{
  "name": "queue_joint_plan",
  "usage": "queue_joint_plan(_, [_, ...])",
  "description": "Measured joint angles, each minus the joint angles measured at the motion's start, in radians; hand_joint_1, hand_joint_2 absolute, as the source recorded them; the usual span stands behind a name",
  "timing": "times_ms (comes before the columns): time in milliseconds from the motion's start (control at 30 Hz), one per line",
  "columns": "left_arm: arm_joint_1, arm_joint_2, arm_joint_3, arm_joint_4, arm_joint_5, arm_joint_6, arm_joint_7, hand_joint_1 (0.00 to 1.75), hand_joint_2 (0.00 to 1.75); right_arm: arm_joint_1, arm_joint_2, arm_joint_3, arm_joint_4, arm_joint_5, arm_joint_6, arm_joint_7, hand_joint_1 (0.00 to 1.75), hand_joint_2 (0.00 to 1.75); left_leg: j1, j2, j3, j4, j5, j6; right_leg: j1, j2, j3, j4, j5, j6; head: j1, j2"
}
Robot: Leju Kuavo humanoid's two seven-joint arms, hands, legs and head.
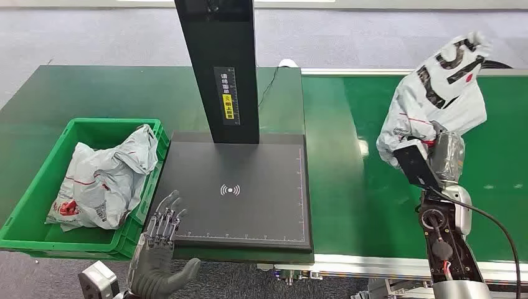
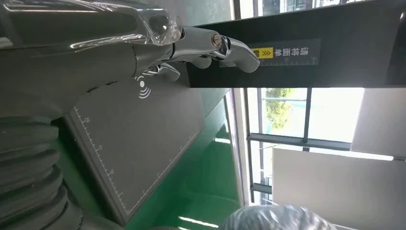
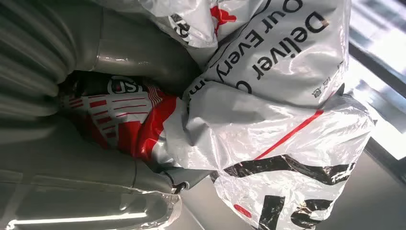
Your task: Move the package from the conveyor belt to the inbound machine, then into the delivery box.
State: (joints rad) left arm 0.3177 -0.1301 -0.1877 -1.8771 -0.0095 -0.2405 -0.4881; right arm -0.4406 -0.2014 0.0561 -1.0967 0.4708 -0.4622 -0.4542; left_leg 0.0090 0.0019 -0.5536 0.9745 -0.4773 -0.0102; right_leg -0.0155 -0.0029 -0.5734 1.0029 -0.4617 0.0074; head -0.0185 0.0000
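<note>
My right hand (image 1: 443, 149) grips a white plastic mail package (image 1: 439, 93) with black and red print and holds it up above the green conveyor belt (image 1: 348, 168). The right wrist view has the crumpled package (image 3: 268, 115) pressed against the right hand (image 3: 95, 120). The inbound machine is a flat black scan plate (image 1: 249, 205) with a black post (image 1: 219, 68). My left hand (image 1: 159, 249) hovers with fingers spread, holding nothing, at the plate's near-left corner, beside the green delivery box (image 1: 37, 180). In the left wrist view the left hand (image 2: 158, 43) reaches over the plate (image 2: 139, 139).
Another white package (image 1: 106, 180) lies inside the green box. A cable (image 1: 269, 84) runs behind the post. The green table (image 1: 93, 93) stretches left of the machine, and the belt's near rail (image 1: 348, 265) runs along the front.
</note>
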Motion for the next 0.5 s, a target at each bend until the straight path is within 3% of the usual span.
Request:
queue_joint_plan(133, [-0.013,0.000,0.000,0.008,0.007,0.001,-0.005,0.00,1.75,0.016,0.032,-0.009,-0.063,-0.120,0.051,-0.027,1.75,1.75,0.000,0.001,0.000,0.000,0.000,0.000,0.000,0.000,0.000,0.000,0.000,0.000,0.000,0.000])
queue_joint_plan(267, [-0.031,0.004,-0.002,0.020,0.012,-0.001,-0.006,0.00,1.75,0.032,0.075,0.016,-0.118,-0.245,0.196,-0.014,1.75,1.75,0.000,0.001,0.000,0.000,0.000,0.000,0.000,0.000,0.000,0.000,0.000,0.000,0.000,0.000])
queue_joint_plan(500, [-0.058,0.019,-0.022,0.051,0.012,-0.025,-0.010,0.00,1.75,0.036,0.134,0.196,-0.111,-0.308,0.447,0.016,1.75,1.75,0.000,0.001,0.000,0.000,0.000,0.000,0.001,0.000,0.000,0.000,0.000,0.000,0.000,0.000])
